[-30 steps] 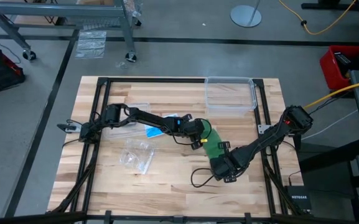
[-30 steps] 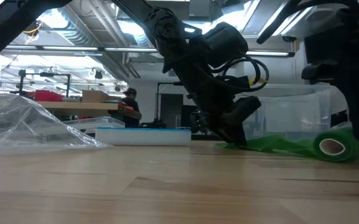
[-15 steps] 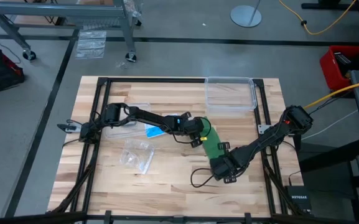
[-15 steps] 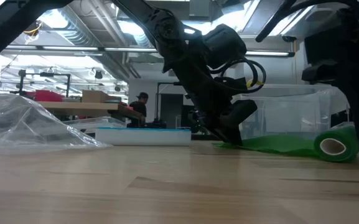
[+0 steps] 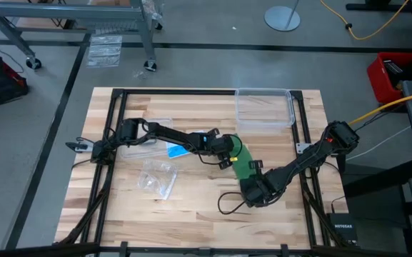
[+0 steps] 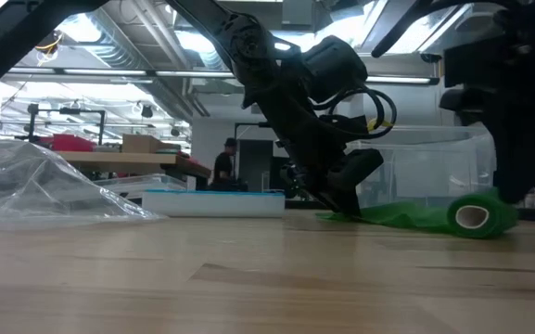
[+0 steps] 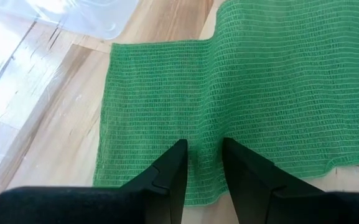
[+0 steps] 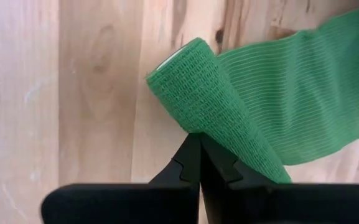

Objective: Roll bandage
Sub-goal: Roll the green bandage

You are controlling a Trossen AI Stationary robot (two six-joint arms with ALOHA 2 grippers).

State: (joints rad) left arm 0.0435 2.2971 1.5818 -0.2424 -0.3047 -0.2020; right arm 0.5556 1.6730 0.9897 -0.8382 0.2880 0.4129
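Observation:
The green bandage (image 5: 243, 164) lies on the table's middle. Its far part lies flat (image 7: 260, 74) and its near end is rolled up into a roll (image 8: 210, 99), which lies on its side on the wood (image 6: 476, 215). My left gripper (image 5: 228, 160) stands on the flat end (image 7: 204, 174), its fingers close together. My right gripper (image 5: 250, 184) is shut (image 8: 199, 158) right against the roll's near side. My left gripper's fingertips (image 7: 173, 165) stand on the flat bandage near its free end edge (image 7: 201, 149), slanting down from the table's left. A small ridge of fabric stands between them. That end lies flat on the wood. My right gripper's shut fingertips (image 8: 191, 152) touch the roll's side (image 8: 219, 134) near its middle, coming low from the near side, across the roll. The roll rests on the table, with the flat strip running away from it.
A clear plastic box (image 5: 264, 107) stands at the far edge behind the bandage. A blue and white pill organizer (image 5: 177, 150) and a small clear bag (image 5: 157, 178) lie to the left. A person shows in the room beyond (image 6: 225, 162).
My right gripper has gone a little toward the far edge and my left gripper, pushing the roll. The roll has rolled along the strip toward my left gripper, and the flat part is shorter. The end under my left gripper has stayed in place.

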